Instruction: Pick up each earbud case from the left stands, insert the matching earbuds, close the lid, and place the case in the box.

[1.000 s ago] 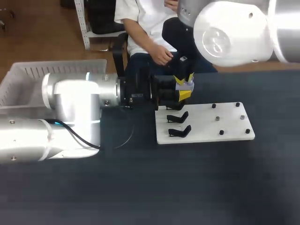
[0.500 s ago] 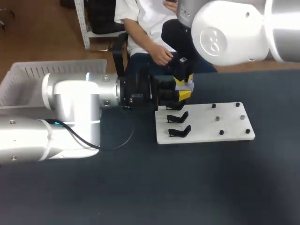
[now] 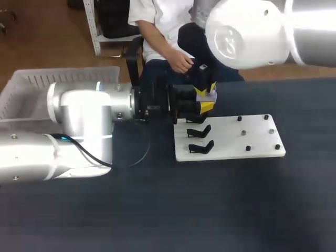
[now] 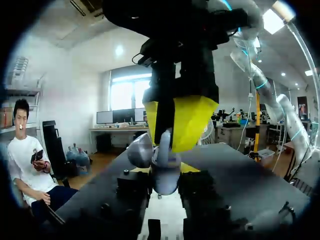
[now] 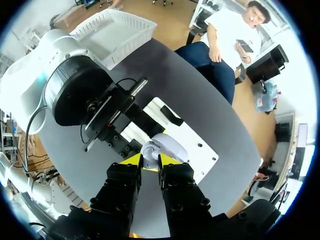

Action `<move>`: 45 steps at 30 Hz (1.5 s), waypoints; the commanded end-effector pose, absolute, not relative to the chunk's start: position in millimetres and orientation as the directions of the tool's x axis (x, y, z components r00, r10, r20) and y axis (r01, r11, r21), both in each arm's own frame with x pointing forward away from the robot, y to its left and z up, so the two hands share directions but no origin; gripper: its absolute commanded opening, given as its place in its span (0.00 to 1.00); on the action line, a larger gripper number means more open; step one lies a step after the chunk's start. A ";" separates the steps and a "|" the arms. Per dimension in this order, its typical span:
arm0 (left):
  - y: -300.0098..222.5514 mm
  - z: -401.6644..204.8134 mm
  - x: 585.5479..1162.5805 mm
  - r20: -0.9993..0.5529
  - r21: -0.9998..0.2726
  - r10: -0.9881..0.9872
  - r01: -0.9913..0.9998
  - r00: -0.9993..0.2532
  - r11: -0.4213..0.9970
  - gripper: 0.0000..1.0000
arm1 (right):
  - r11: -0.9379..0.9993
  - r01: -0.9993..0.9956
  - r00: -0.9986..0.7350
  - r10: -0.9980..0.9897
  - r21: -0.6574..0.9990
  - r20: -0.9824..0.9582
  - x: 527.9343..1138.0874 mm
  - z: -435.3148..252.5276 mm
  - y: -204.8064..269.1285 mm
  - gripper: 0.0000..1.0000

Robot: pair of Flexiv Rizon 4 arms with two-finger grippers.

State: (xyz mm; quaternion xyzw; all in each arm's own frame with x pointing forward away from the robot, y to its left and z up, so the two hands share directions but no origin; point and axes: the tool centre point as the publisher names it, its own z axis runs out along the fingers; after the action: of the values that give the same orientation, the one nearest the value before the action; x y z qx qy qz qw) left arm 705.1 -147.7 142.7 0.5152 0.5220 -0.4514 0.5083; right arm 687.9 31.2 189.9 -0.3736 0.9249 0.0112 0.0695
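- Grey-white case (image 3: pixel 208 96) is hanging just above the far left corner of the white board (image 3: pixel 231 140), with the left jaws pinching it from two sides.
- Right jaws are standing over the case above that same corner, nearly together. They are pinching a small pale piece that I am taking for an earbud (image 5: pixel 149 149), with its lower end sitting at the case's opening.
- Doing this step well is calling for a straight push down into the pocket, with the earbud lined up before any force goes in; a tilted one is likely to be jamming on the rim.
- Left jaws are needing a firm hold so the case is not twisting or slipping down towards the board.
- Right jaws should be spreading only once the earbud is sitting flush, then lifting straight up clear of the lid.
- Black stands (image 3: pixel 200 131) along the board's left edge are standing bare, and the box (image 3: pixel 63 79) is sitting well to the board's left.
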 end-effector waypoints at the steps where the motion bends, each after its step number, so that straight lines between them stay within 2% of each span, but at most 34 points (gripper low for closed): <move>1: -148.2 143.7 702.5 -0.996 0.058 0.073 0.996 0.053 0.070 0.00 | 0.723 -0.690 -0.714 -0.688 -0.034 -0.132 690.1 187.8 32.7 0.00; 3: -148.2 143.7 702.5 -0.996 0.058 0.073 0.996 0.053 0.070 0.00 | 0.723 -0.690 -0.714 -0.688 -0.035 -0.131 689.8 187.8 32.3 0.10; 5: -148.2 143.7 702.5 -0.996 0.058 0.073 0.996 0.053 0.070 0.00 | 0.724 -0.689 -0.715 -0.687 -0.035 -0.131 689.8 187.8 32.0 0.14; 7: -148.2 143.7 702.5 -0.996 0.058 0.073 0.996 0.053 0.070 0.00 | 0.724 -0.689 -0.715 -0.687 -0.036 -0.130 689.7 187.8 31.9 0.22; 11: -148.2 143.7 702.5 -0.996 0.058 0.073 0.996 0.053 0.070 0.00 | 0.723 -0.690 -0.714 -0.689 -0.039 -0.126 689.6 187.8 31.6 0.27; 30: -148.2 143.7 702.5 -0.996 0.058 0.073 0.996 0.053 0.070 0.00 | 0.723 -0.689 -0.714 -0.689 -0.051 -0.126 687.2 190.8 31.1 0.31; 36: -148.2 143.7 702.5 -0.996 0.058 0.073 0.996 0.053 0.070 0.00 | 0.725 -0.687 -0.708 -0.684 -0.056 -0.177 683.0 208.8 31.5 0.31; 41: -148.2 143.7 702.5 -0.996 0.058 0.073 0.996 0.053 0.070 0.00 | 0.759 -0.648 -0.730 -0.641 -0.058 -0.238 698.1 217.3 30.0 0.35; 45: -148.2 143.7 702.5 -0.996 0.058 0.073 0.996 0.053 0.070 0.00 | 0.782 -0.620 -0.745 -0.611 -0.058 -0.267 719.3 214.4 30.2 0.34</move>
State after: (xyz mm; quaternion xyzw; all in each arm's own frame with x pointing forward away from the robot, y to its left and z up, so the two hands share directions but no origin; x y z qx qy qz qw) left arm 704.8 -148.3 144.4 0.5152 0.5214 -0.4516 0.5086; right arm 712.9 32.4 221.4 -0.3341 0.9340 0.0159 0.1252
